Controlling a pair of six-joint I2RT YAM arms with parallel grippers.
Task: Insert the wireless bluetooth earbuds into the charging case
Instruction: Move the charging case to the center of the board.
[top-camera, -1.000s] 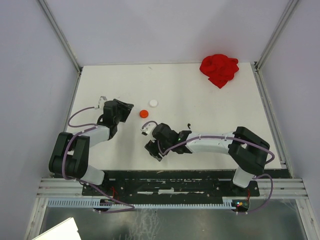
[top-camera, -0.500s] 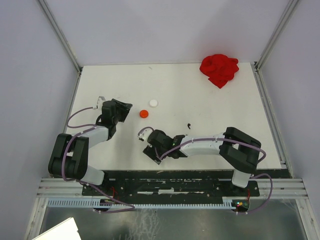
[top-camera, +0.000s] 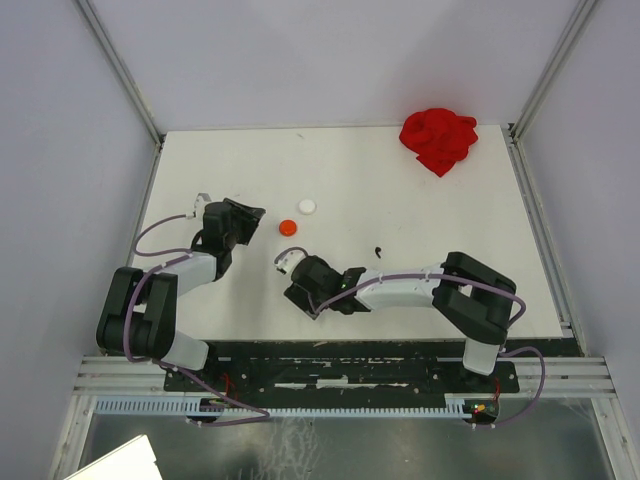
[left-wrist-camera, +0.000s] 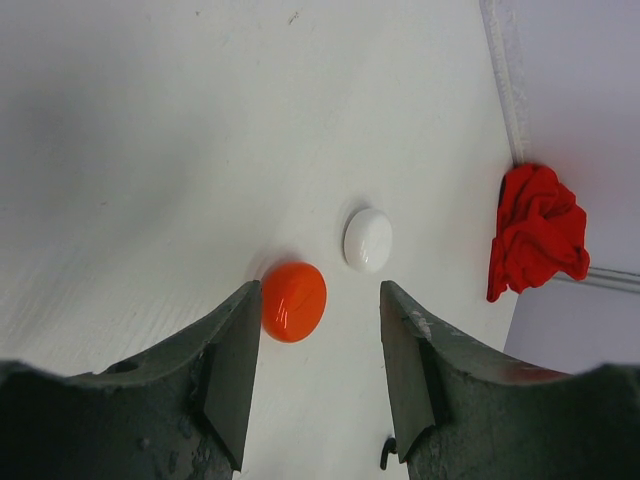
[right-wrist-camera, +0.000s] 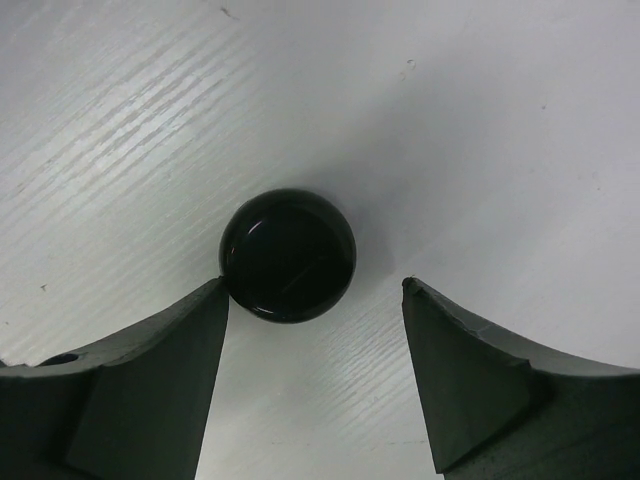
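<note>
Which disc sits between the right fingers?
The black disc, on the table between the open right fingers, close by one of them. The red disc and white disc lie elsewhere, side by side.

I see a glossy black disc (right-wrist-camera: 288, 254) on the white table (right-wrist-camera: 480, 120), an orange-red disc (left-wrist-camera: 293, 301), a white disc (left-wrist-camera: 368, 240), a red cloth (left-wrist-camera: 537, 232).

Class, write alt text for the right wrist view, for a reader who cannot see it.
A glossy black disc lies on the white table between the open fingers of the right gripper, nearer one fingertip than the other.
</note>
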